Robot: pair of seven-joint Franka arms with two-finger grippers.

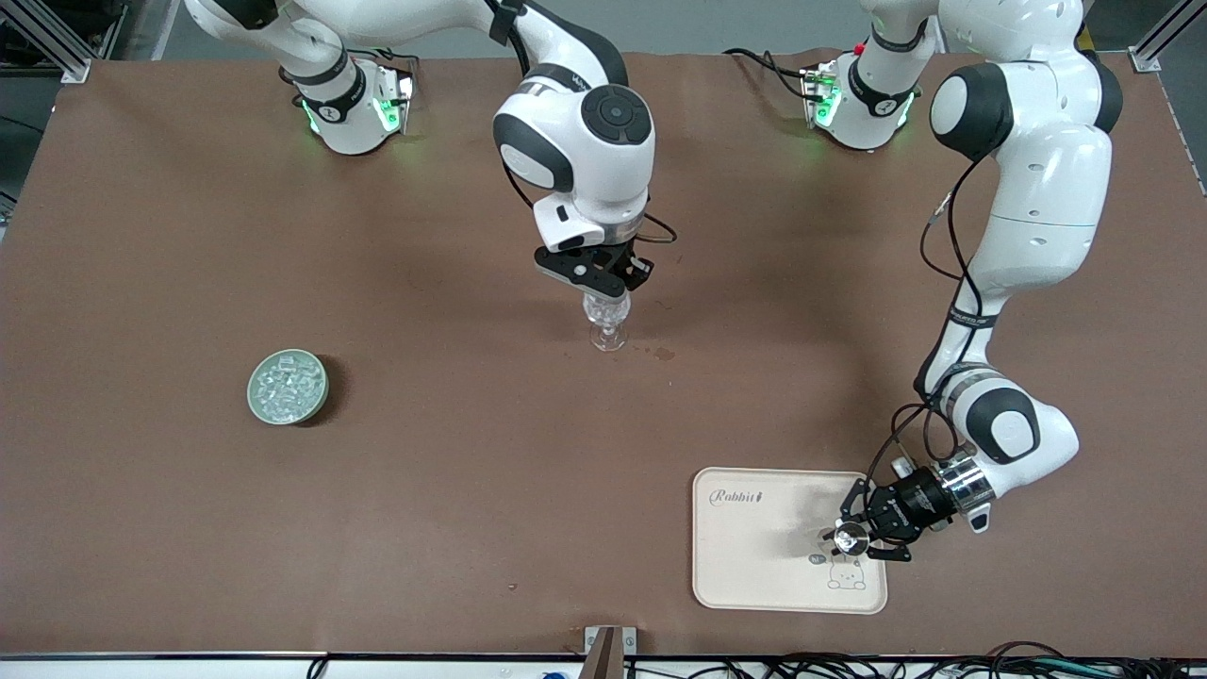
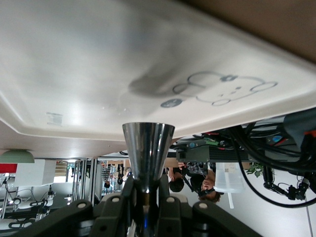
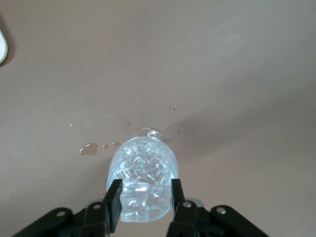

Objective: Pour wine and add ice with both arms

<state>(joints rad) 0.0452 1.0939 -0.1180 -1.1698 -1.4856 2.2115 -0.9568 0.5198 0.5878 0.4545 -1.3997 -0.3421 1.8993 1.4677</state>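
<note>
Right end effector (image 1: 603, 288) is over the middle of the brown table (image 1: 471, 471), fingers clamped on the bowl of a clear stemmed glass (image 1: 607, 321); right wrist view shows both fingers (image 3: 114, 202) pressed on the sides of the glass (image 3: 143, 180), which is smooth and holds ice cubes; the glass foot looks to be at or just above the table, contact unclear; a few small brownish drops (image 1: 664, 355) sit on the table just beside the foot, toward the left arm's end; same spill (image 3: 89, 148) shows in the right wrist view.

Left end effector (image 1: 863, 538) is low over the cream tray (image 1: 754, 566), near the bear print, fingers closed on a small shiny metal cup (image 1: 851, 539); left wrist view shows the cup (image 2: 148, 153) as a steel cone flaring away from the fingers, gripped at its narrow end, with the tray (image 2: 98, 59) and its bear drawing just past it; touching the tray or hovering: cannot tell.

The rest of the ice (image 1: 288, 385) is a heap of small clear cubes in the pale green bowl (image 1: 321, 407), toward the right arm's end of the table, nearer the front camera than the glass, well apart from both end effectors; the tray sits toward the left arm's end, close to the front edge.
</note>
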